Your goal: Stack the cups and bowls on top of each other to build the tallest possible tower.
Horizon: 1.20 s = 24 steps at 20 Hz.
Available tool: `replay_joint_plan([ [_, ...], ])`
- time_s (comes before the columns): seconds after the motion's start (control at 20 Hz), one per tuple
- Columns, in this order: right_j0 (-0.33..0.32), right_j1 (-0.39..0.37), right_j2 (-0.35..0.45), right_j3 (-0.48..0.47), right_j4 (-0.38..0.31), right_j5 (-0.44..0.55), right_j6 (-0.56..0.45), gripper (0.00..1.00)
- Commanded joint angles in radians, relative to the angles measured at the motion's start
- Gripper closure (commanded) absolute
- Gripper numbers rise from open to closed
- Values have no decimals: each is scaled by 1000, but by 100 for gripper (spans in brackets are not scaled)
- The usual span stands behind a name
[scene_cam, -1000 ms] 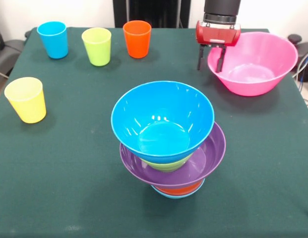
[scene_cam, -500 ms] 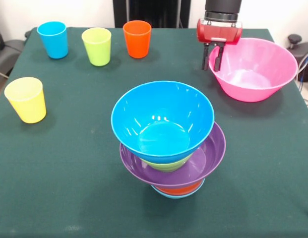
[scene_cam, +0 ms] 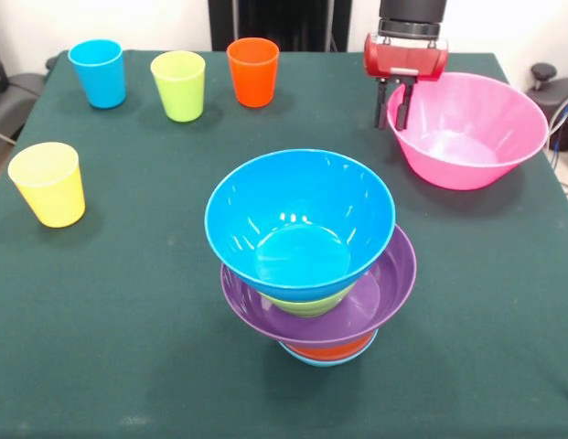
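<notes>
The red-and-black tool [scene_cam: 393, 117] pinches the left rim of the large glossy pink plastic bowl [scene_cam: 471, 133] at the far right; the multicoloured tower of nested bowls [scene_cam: 311, 261] waits nearer, left, mid-worktop.

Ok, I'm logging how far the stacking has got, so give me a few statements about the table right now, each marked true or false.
1. The deep blue bowl sits on top of the tower. True.
2. The pink bowl is already part of the tower. False: it stands alone on the table, apart from the stack.
3. The pincer is closed on the pink bowl's rim. True: one finger is inside the rim, one outside.
4. The yellow cup stands inside the blue bowl. False: it stands on the table by itself.
5. The blue cup, green cup and orange cup stand in a row. True.
</notes>
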<state>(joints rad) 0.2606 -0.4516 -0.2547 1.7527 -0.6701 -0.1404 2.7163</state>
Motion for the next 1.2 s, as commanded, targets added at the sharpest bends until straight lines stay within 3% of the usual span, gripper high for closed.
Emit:
replay_joint_plan([
  [0.05,-91,-49,201,96,-14,77,4,100],
  [0.35,-270,-191,444,216,-57,128,-43,100],
  [0.55,-372,-257,588,298,-34,163,-60,100],
  [0.8,-425,-290,668,343,-2,186,-67,100],
  [1.2,-457,-303,729,366,7,187,-54,100],
])
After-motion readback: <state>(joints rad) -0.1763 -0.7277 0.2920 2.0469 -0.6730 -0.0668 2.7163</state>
